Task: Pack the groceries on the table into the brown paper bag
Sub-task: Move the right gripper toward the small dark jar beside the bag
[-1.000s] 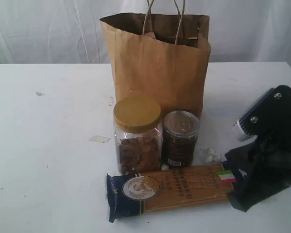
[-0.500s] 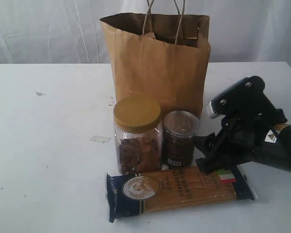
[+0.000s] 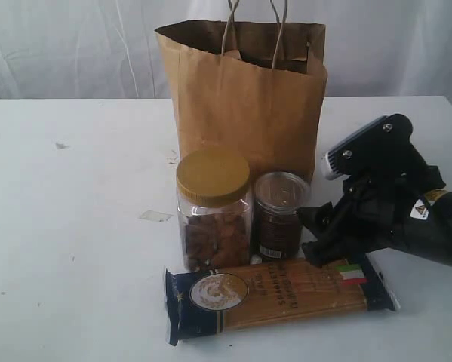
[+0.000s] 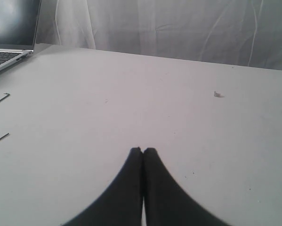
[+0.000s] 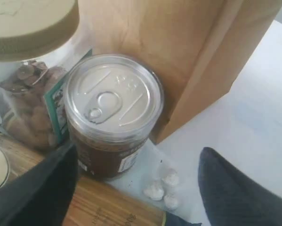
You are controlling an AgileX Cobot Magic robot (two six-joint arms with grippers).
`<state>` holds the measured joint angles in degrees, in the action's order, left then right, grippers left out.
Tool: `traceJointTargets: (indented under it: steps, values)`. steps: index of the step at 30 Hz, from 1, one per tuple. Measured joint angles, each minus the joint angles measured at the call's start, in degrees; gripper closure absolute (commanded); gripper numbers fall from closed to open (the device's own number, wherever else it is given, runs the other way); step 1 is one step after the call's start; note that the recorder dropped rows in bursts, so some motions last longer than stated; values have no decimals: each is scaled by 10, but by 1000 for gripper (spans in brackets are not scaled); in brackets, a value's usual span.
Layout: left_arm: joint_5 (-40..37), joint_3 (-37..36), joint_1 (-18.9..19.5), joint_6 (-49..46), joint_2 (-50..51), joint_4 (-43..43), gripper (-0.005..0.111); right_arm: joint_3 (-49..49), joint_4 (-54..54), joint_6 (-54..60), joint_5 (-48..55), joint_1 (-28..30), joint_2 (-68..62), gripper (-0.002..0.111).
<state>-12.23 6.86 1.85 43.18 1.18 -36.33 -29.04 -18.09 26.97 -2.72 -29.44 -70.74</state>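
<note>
Swinging in from the table's (image 3: 75, 226) right edge, the right gripper (image 3: 310, 235) is hanging just beside the dark jar (image 3: 280, 219), jaws spread apart, gripping nothing. Toward the far edge the bag (image 3: 244, 98) is standing, the pack (image 3: 286, 294) lying along the near edge, the gold jar (image 3: 213, 207) and dark jar sitting between. Best bet: straddling the dark jar squarely, clearing the bag. Meanwhile the left gripper (image 4: 143, 153) is idling, jaws together.
</note>
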Motion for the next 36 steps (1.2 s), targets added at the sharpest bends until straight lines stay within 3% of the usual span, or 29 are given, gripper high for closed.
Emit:
traceJointTargets:
  steps: [10,14,20,36]
  values:
    - [0,0,0,0,0,0,107,0,1,15,64,-67,-37,42]
    - [0,0,0,0,0,0,107,0,1,3,16,-71,-47,41]
    - [0,0,0,0,0,0,107,0,1,-62,-43,-71,-58,29]
    - [0,0,0,0,0,0,107,-5,0,-77,-193,-71,-144,29]
